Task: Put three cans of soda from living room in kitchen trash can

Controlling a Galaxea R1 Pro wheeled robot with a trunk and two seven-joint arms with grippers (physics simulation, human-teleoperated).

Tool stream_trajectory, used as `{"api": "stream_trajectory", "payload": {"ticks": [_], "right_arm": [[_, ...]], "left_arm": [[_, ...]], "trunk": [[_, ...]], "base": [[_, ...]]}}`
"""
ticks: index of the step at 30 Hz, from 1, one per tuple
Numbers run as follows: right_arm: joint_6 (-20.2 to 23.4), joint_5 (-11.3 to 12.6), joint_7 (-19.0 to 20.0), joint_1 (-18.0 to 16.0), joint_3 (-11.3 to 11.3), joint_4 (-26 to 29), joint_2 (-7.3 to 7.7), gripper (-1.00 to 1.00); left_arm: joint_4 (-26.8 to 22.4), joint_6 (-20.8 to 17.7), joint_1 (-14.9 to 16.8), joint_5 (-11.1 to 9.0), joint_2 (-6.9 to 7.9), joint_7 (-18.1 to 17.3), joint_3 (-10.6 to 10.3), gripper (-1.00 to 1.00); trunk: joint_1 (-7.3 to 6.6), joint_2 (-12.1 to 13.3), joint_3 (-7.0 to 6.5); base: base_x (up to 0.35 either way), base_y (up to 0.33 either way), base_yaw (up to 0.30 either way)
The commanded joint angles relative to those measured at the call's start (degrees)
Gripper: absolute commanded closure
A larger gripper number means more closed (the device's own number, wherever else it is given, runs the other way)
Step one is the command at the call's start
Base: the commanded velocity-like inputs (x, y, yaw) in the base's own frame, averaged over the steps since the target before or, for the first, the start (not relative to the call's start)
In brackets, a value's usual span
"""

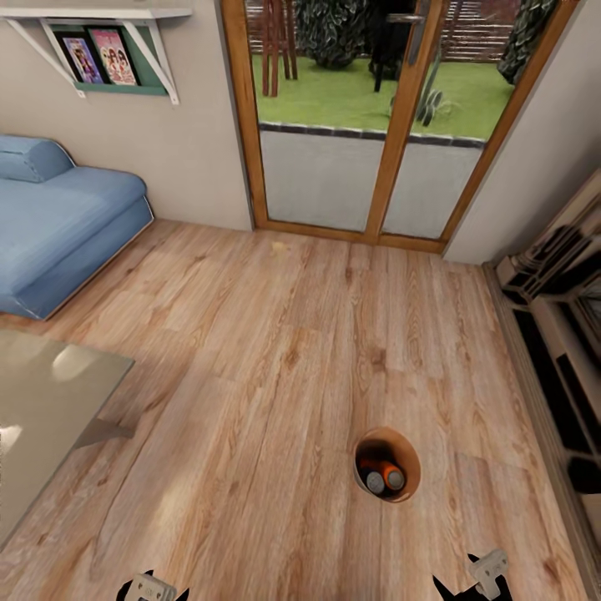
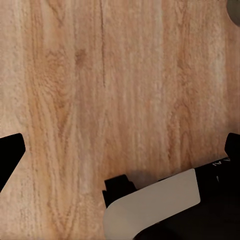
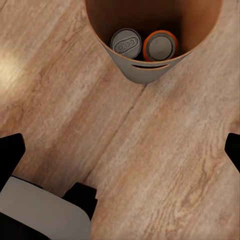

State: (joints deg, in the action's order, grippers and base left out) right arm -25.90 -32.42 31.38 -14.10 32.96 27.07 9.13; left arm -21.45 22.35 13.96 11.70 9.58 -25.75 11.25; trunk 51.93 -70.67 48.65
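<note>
The trash can [image 1: 406, 446], a grey tapered bucket with a brown-orange inside, stands on the wood plank floor ahead of my right arm. Two soda cans stand upright in it: one with an orange rim [image 3: 161, 46] and one with a silver top [image 3: 126, 43] whose body colour is hidden. Their tops also show in the head view [image 1: 385, 480]. A third can is hidden. My right gripper [image 3: 120, 150] hangs open above the floor, short of the can's slot handle [image 3: 148, 65]. My left gripper [image 2: 120, 150] is open over bare planks. Both hands [image 1: 152, 589] [image 1: 487, 574] sit at the bottom edge of the head view.
A blue corner sofa [image 1: 58, 217] stands at the left, with a glass low table [image 1: 42, 409] in front of it. Wood-framed glass doors [image 1: 376, 125] lie ahead. A shelving unit [image 1: 559, 334] runs along the right wall. A small yellowish speck [image 1: 278, 247] lies near the doors.
</note>
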Motion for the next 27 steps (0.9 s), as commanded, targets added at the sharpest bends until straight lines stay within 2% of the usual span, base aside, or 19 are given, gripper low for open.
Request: {"api": "stream_trajectory", "payload": {"ticks": [1,19,27], "right_arm": [[0.0,0.0,0.0,0.0,0.0,0.0,0.0,-1.0],[-0.2,0.0,0.0,0.2,0.1,0.0,0.12,-1.0],[-2.2,0.1,-0.1,0.3,0.1,0.0,0.09,-1.0]], "left_arm": [[0.0,0.0,0.0,0.0,0.0,0.0,0.0,-1.0],[0.0,0.1,-0.1,0.1,-0.02,0.0,0.0,-1.0],[0.0,0.1,-0.1,0.1,-0.07,0.0,0.0,-1.0]], "trunk": [[-0.23,0.4,-0.19],[-4.18,7.6,-3.42],[-5.94,10.8,-4.85]], "base": [[0.0,0.0,0.0],[0.0,0.0,0.0],[0.0,0.0,0.0]]}}
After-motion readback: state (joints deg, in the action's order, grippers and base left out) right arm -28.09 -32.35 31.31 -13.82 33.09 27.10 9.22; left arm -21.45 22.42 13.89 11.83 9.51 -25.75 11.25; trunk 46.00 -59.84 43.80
